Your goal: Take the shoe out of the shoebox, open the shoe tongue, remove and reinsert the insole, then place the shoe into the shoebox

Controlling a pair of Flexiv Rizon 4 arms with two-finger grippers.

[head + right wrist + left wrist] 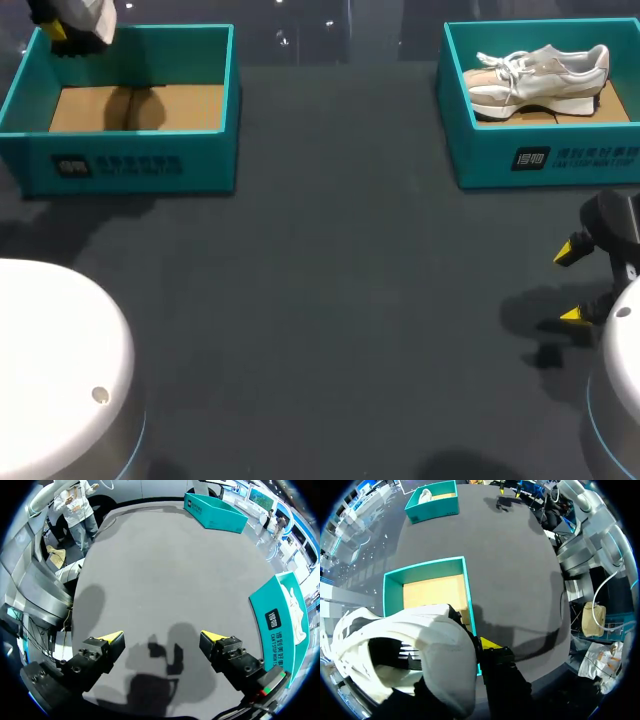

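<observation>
Shoes first: found a white shoe (435,645) clamped in the left tool (60,32), aloft over the far left corner of the left shoebox (130,160). Saw only one yellow fingertip (490,642) against the shoe's side in the left wrist view; could not see the other behind the shoe. Looked into that box and noted a bare cardboard floor with a shadow across it. Found a second shoe (540,78), pale and laced, lying inside the right shoebox (545,160) at the far right of the counter (330,300). Saw the right tool (162,637) well apart from both boxes, low over bare counter near the right edge, fingers spread wide and gripping nothing, with its shadow on the surface below.
</observation>
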